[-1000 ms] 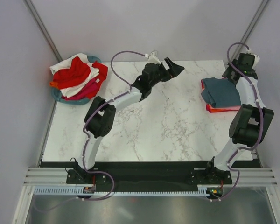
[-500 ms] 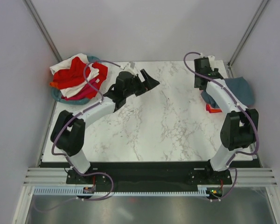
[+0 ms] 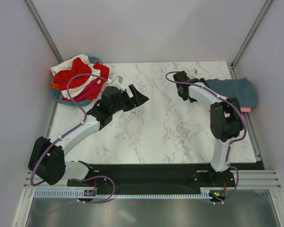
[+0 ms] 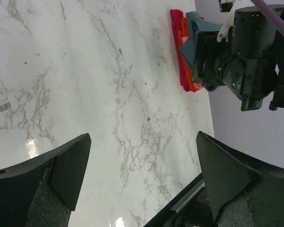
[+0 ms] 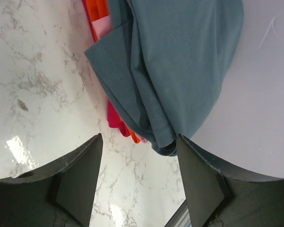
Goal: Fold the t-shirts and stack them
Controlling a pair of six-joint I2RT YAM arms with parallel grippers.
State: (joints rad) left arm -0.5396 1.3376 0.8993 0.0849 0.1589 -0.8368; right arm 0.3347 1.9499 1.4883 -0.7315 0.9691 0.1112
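A folded slate blue-grey t-shirt [image 3: 234,90] tops a stack at the table's right edge, with a pink edge [image 3: 246,109] showing under it. In the right wrist view the blue-grey shirt [image 5: 180,61] lies over orange [image 5: 97,12], pink and magenta [image 5: 114,118] layers. The stack also shows in the left wrist view [image 4: 183,52]. Unfolded red, white and magenta t-shirts [image 3: 80,78] are heaped at the far left. My left gripper [image 3: 137,97] [image 4: 143,142] is open and empty over bare marble. My right gripper [image 3: 182,81] [image 5: 139,142] is open and empty, just left of the stack.
The heap lies in a round teal basket [image 3: 61,98] at the table's far left corner. The marble table [image 3: 156,127] ends at a black rail near the arm bases. Grey walls stand close on both sides. The right arm's wrist [image 4: 241,56] shows in the left wrist view.
My left gripper has pulled back left and nearer. My right gripper has swung left off the stack towards the table's middle. The blue-grey shirt still lies where it was.
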